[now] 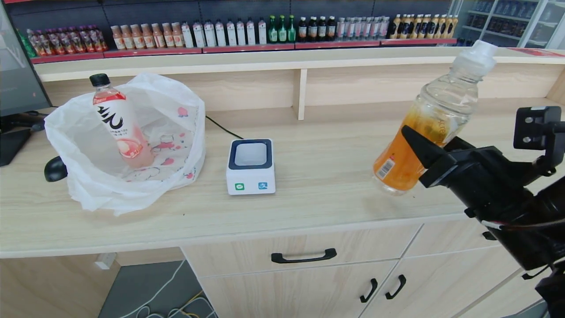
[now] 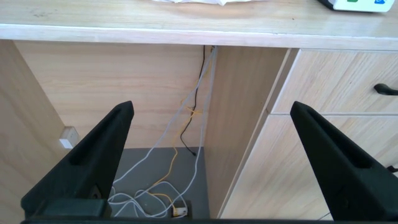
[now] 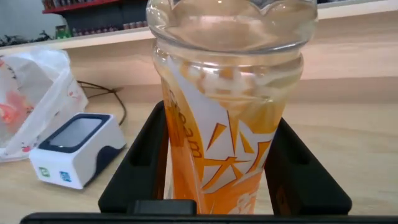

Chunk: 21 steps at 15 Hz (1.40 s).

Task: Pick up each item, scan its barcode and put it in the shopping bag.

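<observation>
Over on the right of the head frame: clear plastic bottle of orange drink with a white cap point(image 1: 432, 119), clamped mid-body in the right gripper point(image 1: 430, 137), leaning with cap toward upper right, base and barcode patch toward lower left. Probably calls for a swing left to the white box scanner with dark-rimmed window point(image 1: 250, 165) at centre, well apart across bare pale wood counter point(image 1: 326, 176), white plastic shopping bag point(image 1: 185, 132) beyond at far left. Left gripper point(image 2: 211, 109) spread wide, parked out in front of the counter edge, so no help here.
</observation>
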Tool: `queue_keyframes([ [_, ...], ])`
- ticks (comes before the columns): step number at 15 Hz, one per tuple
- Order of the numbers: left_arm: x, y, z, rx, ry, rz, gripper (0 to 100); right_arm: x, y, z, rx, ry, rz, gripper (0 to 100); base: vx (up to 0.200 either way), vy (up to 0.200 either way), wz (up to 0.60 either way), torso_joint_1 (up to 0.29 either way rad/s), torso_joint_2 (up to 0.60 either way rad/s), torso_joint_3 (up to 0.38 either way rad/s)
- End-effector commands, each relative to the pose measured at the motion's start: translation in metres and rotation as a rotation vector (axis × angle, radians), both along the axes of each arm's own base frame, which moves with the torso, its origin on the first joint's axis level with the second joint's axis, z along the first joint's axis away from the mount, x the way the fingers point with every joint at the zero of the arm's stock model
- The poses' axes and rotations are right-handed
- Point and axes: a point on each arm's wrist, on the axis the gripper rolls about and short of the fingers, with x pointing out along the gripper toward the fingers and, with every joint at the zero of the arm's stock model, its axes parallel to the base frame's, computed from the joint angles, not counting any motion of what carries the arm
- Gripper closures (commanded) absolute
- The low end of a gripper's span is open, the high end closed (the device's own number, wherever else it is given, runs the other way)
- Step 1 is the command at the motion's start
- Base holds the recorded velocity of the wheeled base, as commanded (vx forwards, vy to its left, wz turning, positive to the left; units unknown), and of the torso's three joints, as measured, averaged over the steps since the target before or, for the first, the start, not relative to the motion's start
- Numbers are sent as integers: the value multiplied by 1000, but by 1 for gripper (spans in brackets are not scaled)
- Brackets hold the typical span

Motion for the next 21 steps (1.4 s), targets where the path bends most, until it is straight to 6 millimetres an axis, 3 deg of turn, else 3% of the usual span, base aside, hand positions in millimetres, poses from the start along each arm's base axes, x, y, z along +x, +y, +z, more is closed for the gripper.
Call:
queue_keyframes([
  [1, 0, 0, 0, 1, 0, 1, 0, 21, -22, 7, -25, -43, -130, 100, 0, 0, 0, 0, 0, 0],
  [3, 0, 0, 0, 1, 0, 0, 0, 32, -21, 19, -6, -92, -146, 100, 0, 0, 0, 0, 0, 0],
  [5, 0, 0, 0, 2, 0, -2, 0, 31, -16, 17, -10, -84, -128, 100, 0, 0, 0, 0, 0, 0],
  [9, 0, 0, 0, 1, 0, 0, 0, 29, -16, 11, -21, -60, -128, 100, 0, 200, 0, 2, 2, 2],
  [19, 0, 0, 0, 1, 0, 0, 0, 30, -17, 18, -1, -84, -129, 100, 0, 200, 0, 2, 4, 0],
  [21, 0, 0, 0, 4, 0, -2, 0, 28, -17, 19, 4, -85, -124, 100, 0, 0, 0, 0, 0, 0],
])
